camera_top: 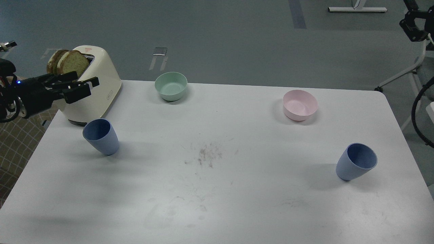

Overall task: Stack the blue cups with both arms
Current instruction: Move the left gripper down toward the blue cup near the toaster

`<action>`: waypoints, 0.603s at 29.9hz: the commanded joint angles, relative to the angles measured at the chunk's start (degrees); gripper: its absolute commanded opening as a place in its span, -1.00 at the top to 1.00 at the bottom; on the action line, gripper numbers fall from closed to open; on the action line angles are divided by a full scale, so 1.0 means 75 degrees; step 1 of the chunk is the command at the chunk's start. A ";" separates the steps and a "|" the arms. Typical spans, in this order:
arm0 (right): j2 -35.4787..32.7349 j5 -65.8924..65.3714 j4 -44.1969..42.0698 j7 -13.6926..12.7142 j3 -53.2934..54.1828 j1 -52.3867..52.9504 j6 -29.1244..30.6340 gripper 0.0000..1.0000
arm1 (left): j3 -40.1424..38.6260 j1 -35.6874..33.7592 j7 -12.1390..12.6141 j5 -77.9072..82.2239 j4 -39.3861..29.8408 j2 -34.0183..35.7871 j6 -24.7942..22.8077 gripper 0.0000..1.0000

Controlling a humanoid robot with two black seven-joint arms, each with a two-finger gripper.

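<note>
The task is at its start: nothing is stacked yet. The left cup (101, 137) stands at the left of the bench (217, 189) and the right cup (356, 161) at the lower right, well apart and both free. The left gripper (81, 85) is at the upper left, above and behind the left cup, jaws parted and empty. The right gripper (414, 27) is at the top right corner, far from its cup; I cannot tell its state.

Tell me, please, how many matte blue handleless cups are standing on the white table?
2. One matte blue handleless cup stands near the white table's left edge, in front of the cream toaster; the other blue cup stands near the right edge. None appears hidden.
</note>
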 commanded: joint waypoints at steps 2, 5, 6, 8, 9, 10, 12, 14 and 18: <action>0.0007 0.0000 0.0006 -0.0001 0.0036 0.0011 0.0000 -1.00 | 0.0644 0.0028 0.0003 0.0210 0.0350 -0.0048 0.0324 -0.66; -0.0040 0.0000 -0.0005 0.0010 0.0036 0.0000 0.0000 -1.00 | 0.1090 0.0040 0.0003 0.0187 0.0339 -0.0001 0.0688 -0.62; -0.0040 0.0000 -0.0005 0.0010 0.0036 0.0000 0.0000 -1.00 | 0.1092 0.0040 0.0003 0.0187 0.0339 -0.0001 0.0689 -0.62; -0.0040 0.0000 -0.0005 0.0010 0.0036 -0.0035 0.0000 -1.00 | 0.1220 0.0075 0.0003 0.0140 0.0315 -0.0013 0.0783 -0.56; -0.0040 0.0000 0.0006 0.0010 0.0036 -0.0047 0.0000 -1.00 | 0.1220 0.0075 0.0003 0.0140 0.0315 -0.0036 0.0783 -0.55; -0.0029 0.0000 0.0018 0.0010 0.0036 -0.0047 0.0000 -1.00 | 0.1220 0.0099 0.0003 0.0117 0.0327 -0.0059 0.0783 -0.55; -0.0017 0.0012 0.0041 0.0010 0.0047 -0.0047 0.0000 -1.00 | 0.1232 0.0134 0.0003 0.0128 0.0327 -0.0071 0.0795 -0.54; -0.0017 0.0000 0.0076 0.0010 0.0059 -0.0047 0.0000 -1.00 | 0.1232 0.0192 0.0003 0.0128 0.0339 -0.0083 0.0783 -0.48; -0.0040 0.0000 0.0077 0.0010 0.0094 -0.0047 0.0000 -1.00 | 0.1232 0.0310 0.0003 0.0140 0.0339 -0.0177 0.0795 -0.40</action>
